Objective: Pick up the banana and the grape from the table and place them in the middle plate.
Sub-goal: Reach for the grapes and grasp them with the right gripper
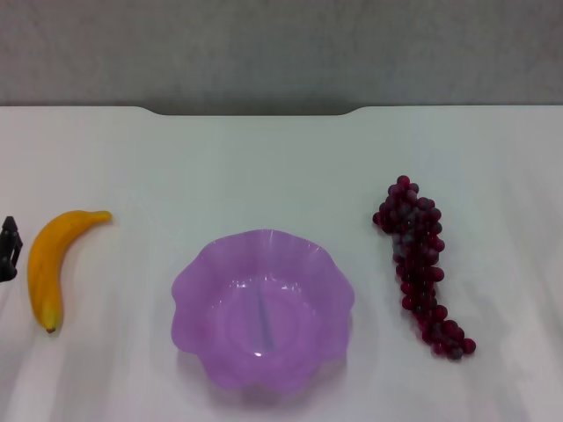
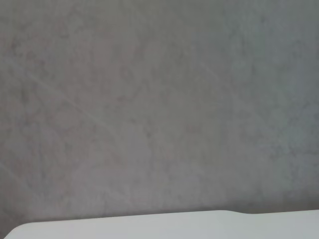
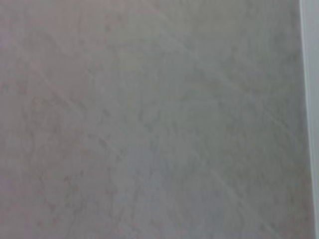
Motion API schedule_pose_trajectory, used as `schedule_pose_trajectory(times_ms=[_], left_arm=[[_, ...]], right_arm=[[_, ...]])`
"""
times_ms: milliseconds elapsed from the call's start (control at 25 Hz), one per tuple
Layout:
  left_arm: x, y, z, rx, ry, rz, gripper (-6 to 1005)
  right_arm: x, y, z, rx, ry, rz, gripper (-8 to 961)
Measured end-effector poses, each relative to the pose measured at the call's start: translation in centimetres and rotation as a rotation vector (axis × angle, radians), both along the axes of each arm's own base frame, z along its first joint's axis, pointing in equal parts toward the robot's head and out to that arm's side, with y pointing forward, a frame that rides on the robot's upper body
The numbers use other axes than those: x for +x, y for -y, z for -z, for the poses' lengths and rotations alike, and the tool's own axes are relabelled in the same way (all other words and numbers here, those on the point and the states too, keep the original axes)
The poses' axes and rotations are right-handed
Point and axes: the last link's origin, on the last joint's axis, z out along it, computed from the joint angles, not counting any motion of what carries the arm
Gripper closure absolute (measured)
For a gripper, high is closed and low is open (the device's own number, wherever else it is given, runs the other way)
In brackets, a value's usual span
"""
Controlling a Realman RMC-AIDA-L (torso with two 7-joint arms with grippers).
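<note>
A curved yellow-orange banana (image 1: 54, 261) lies on the white table (image 1: 281, 167) at the left. The bunch of dark red-purple grapes (image 1: 420, 262) lies at the right. Between them, near the front, sits the purple scalloped middle plate (image 1: 195, 294), with nothing in it. A black tip of my left gripper (image 1: 8, 249) pokes in at the left edge of the head view, just left of the banana and apart from it. My right gripper is out of view. Both wrist views show only a grey wall and a sliver of table edge.
The table's far edge has a shallow notch (image 1: 251, 112) in front of a grey wall. Bare tabletop lies between the plate and each fruit and behind the plate.
</note>
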Motion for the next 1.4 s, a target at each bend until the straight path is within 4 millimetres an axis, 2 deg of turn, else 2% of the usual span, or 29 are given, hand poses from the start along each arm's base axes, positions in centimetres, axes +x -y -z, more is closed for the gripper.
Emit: schedule_pose_trajectory(times_ms=[80, 200, 360, 520, 640, 760, 840, 1080, 1400], left_arm=[[0.1, 0.0, 0.1, 0.000, 0.002, 0.000, 551], [0.1, -0.1, 0.0, 0.005, 0.011, -0.001, 406], [-0.1, 0.2, -0.1, 0.017, 0.058, -0.004, 322], [-0.1, 0.4, -0.1, 0.017, 0.079, 0.002, 239], [-0.1, 0.5, -0.1, 0.015, 0.080, 0.001, 176], [0.0, 0.6, 0.1, 0.002, 0.078, 0.006, 108], [0.1, 0.6, 0.3, -0.009, 0.077, 0.012, 108], [0.3, 0.5, 0.6, -0.023, 0.074, 0.021, 109], [0.4, 0.4, 0.6, -0.025, 0.066, 0.027, 109]], right_arm=[[0.1, -0.1, -0.1, 0.002, -0.045, 0.005, 687], [0.4, -0.2, -0.4, 0.010, -0.113, 0.019, 474], [1.2, 0.0, -0.5, -0.008, -0.193, 0.048, 383], [1.8, 0.0, 0.0, -0.098, -0.253, 0.062, 292], [2.0, -0.7, 0.4, -0.195, -0.264, 0.071, 224], [1.9, -1.6, 0.7, -0.302, -0.242, 0.070, 115], [1.8, -2.0, 0.8, -0.349, -0.236, 0.068, 43], [1.0, -3.9, 0.6, -0.502, -0.217, 0.068, 48], [0.2, -6.5, -1.4, -0.662, -0.149, 0.126, 61]])
